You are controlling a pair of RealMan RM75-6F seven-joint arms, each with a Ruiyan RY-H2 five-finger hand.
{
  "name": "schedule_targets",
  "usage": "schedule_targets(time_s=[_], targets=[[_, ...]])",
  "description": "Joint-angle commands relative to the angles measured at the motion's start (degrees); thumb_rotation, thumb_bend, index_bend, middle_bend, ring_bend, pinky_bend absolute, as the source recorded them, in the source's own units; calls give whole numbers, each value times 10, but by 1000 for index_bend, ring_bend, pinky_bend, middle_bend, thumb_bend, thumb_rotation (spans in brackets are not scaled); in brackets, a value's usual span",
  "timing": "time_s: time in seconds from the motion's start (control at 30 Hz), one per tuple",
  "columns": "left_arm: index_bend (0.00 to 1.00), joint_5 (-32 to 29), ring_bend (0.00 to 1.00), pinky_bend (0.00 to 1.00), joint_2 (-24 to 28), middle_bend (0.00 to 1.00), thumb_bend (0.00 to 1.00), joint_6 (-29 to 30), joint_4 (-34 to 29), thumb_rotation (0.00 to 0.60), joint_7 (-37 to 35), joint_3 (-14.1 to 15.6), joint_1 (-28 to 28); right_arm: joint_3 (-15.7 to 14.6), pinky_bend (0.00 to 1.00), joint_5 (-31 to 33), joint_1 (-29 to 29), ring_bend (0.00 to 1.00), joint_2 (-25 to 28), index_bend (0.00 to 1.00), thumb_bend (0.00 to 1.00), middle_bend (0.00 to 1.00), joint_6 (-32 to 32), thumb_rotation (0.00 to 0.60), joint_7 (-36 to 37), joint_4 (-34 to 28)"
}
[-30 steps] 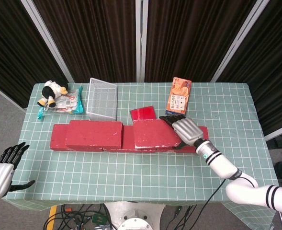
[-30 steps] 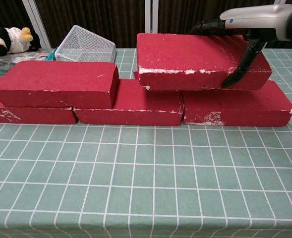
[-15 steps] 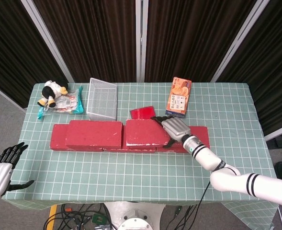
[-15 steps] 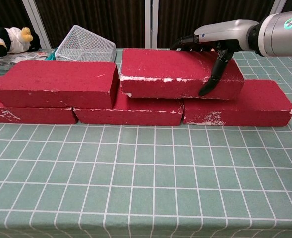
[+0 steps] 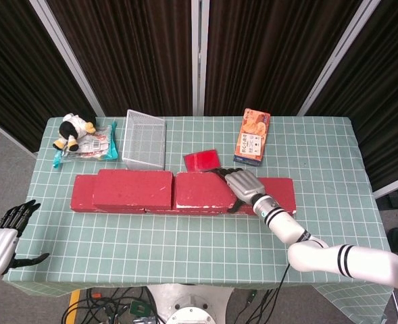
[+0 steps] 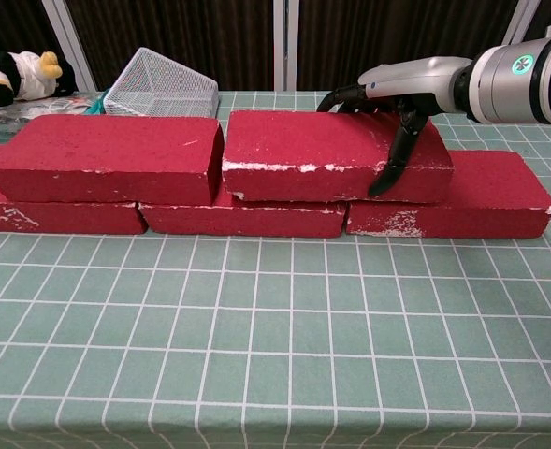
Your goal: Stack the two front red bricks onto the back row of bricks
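Two red bricks lie side by side on top of the bottom row of red bricks. The left upper brick rests free. My right hand grips the right upper brick at its right end, thumb down the front face and fingers over the back edge. That brick sits flat, almost touching the left one. The bottom row's right brick juts out past the hand. My left hand hangs off the table's front left corner, fingers spread and holding nothing.
Behind the bricks stand a wire basket, a small red flat piece and an orange box. A plush toy and a snack packet lie at the back left. The green grid mat stretches in front.
My right hand has carried the right upper brick leftward and down; it now sits flat on the bottom row beside the left upper brick. The left hand stayed put.
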Motion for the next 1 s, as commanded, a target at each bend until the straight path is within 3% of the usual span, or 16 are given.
schedule_targets(time_s=[0.03, 0.4, 1.0], targets=[[35, 0, 0, 0, 0, 0, 44, -1, 2, 600, -4, 1, 0, -4, 214, 13, 9, 168, -3, 81, 62, 233, 6, 600, -8, -2], [35, 8, 0, 0, 2, 0, 44, 1, 8, 600, -21, 3, 0, -18, 198, 75, 38, 168, -13, 80, 63, 227, 35, 600, -46, -15], [35, 8, 0, 0, -1, 0, 44, 2, 18, 600, -36, 4, 2, -18, 194, 98, 51, 168, -23, 75, 62, 221, 37, 600, -41, -6]])
